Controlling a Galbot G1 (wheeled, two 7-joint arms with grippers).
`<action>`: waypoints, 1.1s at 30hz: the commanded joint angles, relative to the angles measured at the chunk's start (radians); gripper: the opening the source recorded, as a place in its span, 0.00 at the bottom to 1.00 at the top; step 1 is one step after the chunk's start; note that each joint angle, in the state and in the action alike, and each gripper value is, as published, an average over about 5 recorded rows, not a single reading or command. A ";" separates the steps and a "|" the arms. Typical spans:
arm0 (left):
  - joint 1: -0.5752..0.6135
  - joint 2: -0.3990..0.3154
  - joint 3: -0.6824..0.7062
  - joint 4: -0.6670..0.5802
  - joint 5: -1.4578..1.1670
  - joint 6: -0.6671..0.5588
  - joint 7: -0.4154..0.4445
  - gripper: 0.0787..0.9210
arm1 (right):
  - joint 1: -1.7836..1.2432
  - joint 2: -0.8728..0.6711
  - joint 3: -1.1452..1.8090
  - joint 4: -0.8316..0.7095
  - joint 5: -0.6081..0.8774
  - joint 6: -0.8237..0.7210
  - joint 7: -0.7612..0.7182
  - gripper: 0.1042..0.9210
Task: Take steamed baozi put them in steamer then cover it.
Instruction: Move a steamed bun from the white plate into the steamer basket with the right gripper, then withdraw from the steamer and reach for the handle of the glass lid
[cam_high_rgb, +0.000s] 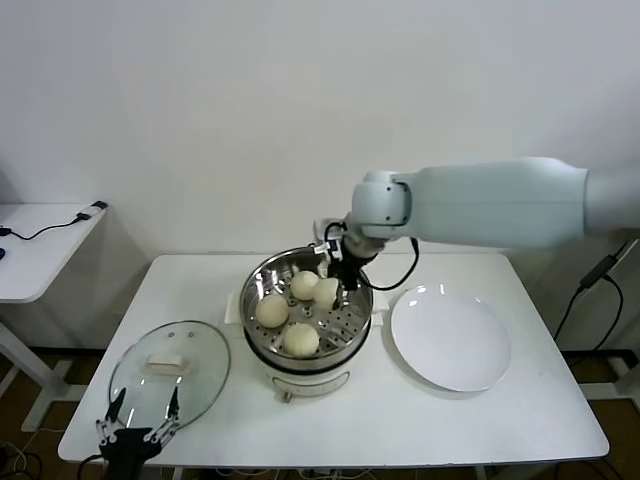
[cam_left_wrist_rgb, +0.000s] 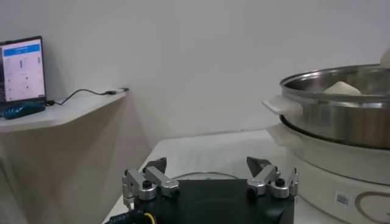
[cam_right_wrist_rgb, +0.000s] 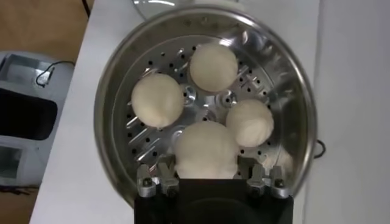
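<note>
The steel steamer (cam_high_rgb: 258, 278) stands mid-table on its white pot base. Three baozi (cam_high_rgb: 272, 310) (cam_high_rgb: 301, 340) (cam_high_rgb: 305, 284) lie loose on its perforated floor. My right gripper (cam_high_rgb: 336, 272) reaches down inside the far side of the basket and is shut on a fourth baozi (cam_high_rgb: 326, 291), which sits low over the floor. The right wrist view shows that baozi (cam_right_wrist_rgb: 205, 149) between my right gripper's (cam_right_wrist_rgb: 205, 170) fingers. The glass cover (cam_high_rgb: 200, 350) lies flat at the front left. My left gripper (cam_high_rgb: 140, 412) hangs open just before it, empty.
A flat white plate (cam_high_rgb: 450, 340) lies to the right of the steamer (cam_left_wrist_rgb: 341, 115). A side table (cam_high_rgb: 40, 245) with cables stands at the far left. In the left wrist view, my left gripper (cam_left_wrist_rgb: 207, 165) points across the table toward the back wall.
</note>
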 joint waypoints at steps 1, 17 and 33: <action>0.001 -0.001 0.000 0.000 0.000 0.000 0.000 0.88 | -0.151 0.069 0.005 -0.089 -0.055 -0.040 0.060 0.70; 0.001 -0.002 -0.001 0.001 -0.003 -0.002 -0.001 0.88 | -0.137 0.031 0.016 -0.098 -0.037 0.002 0.038 0.73; 0.006 0.005 -0.008 -0.016 -0.006 -0.005 0.002 0.88 | -0.173 -0.267 0.534 -0.205 0.175 0.114 0.459 0.88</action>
